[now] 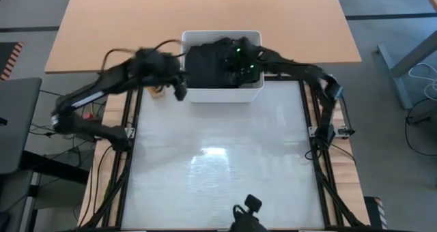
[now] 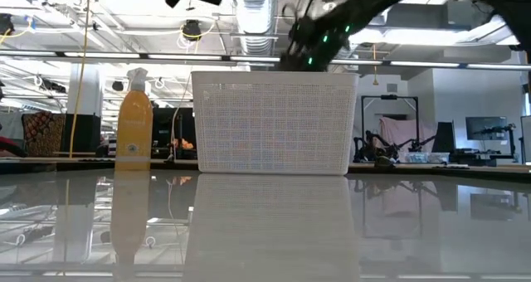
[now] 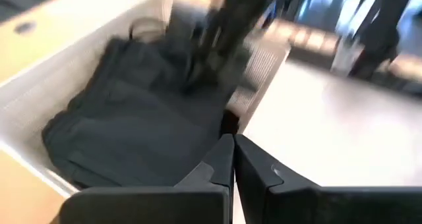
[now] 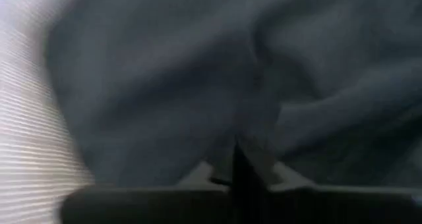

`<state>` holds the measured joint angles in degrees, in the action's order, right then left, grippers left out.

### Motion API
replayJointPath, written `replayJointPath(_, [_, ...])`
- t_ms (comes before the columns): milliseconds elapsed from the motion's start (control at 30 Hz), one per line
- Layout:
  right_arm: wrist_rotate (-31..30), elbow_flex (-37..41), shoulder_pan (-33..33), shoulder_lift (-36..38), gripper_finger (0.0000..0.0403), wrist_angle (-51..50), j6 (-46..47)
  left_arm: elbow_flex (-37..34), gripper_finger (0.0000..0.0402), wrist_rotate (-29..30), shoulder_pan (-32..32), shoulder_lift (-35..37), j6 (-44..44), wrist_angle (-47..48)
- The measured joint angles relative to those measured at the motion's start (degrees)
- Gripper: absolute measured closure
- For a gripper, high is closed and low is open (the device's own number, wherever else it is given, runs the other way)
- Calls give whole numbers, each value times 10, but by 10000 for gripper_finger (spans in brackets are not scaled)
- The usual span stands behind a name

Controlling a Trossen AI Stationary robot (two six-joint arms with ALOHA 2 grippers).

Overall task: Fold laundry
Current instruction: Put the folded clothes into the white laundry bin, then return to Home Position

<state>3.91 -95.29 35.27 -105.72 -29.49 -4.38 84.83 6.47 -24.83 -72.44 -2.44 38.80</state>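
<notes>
The laundry is a pile of dark cloth lying in a white plastic bin at the table's far edge. The left wrist view shows the pile filling the bin. My right gripper reaches into the bin from the right, and its fingers are shut on the cloth. My left gripper hovers shut by the bin's near left corner, its fingers touching nothing. My right gripper pinches a raised fold of the dark cloth on top of the pile between its two fingers. It comes slanting down into the bin from the table's right. The cloth still lies in the bin; how many layers are held cannot be told.
A yellow spray bottle stands just left of the bin. The white tabletop stretches from the bin to the near edge. A wooden table lies beyond the bin.
</notes>
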Motion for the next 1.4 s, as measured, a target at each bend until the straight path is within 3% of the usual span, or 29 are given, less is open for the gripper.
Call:
replayJointPath(67, [-8, 2, 7, -30, 385, 1, 1, -70, 401, 2, 19, 54, -15, -70])
replayJointPath(167, [-6, 0, 22, -58, 376, 4, 30, -154, 401, 1, 46, 118, -37, -150])
replayJointPath(333, [24, 0, 45, -66, 380, 7, 59, -214, 401, 0, 64, 193, -48, -190])
replayJointPath(600, [65, -50, 39, 61, 373, 26, 134, -211, 401, -3, 64, 249, -43, -196])
replayJointPath(733, [116, -55, 29, 133, 356, -3, 150, -211, 401, -52, 71, 264, -54, -183])
replayJointPath(800, [145, -55, 9, 173, 355, -34, 129, -212, 401, -72, 90, 271, -55, -179])
replayJointPath(867, [119, -44, -41, 219, 364, -77, 95, -225, 401, -72, 126, 277, -55, -189])
replayJointPath(967, [4, 20, -159, 292, 389, -98, 76, -284, 401, -40, 199, 289, -54, -257])
replayJointPath(1100, [-114, 182, -322, 385, 384, 16, 92, -396, 401, 42, 296, 297, -27, -397])
replayJointPath(1233, [-148, 369, -428, 465, 388, 207, 101, -501, 401, 85, 357, 276, 22, -569])
replayJointPath(1400, [-143, 561, -480, 489, 392, 414, 80, -586, 401, 108, 375, 221, 21, -637])
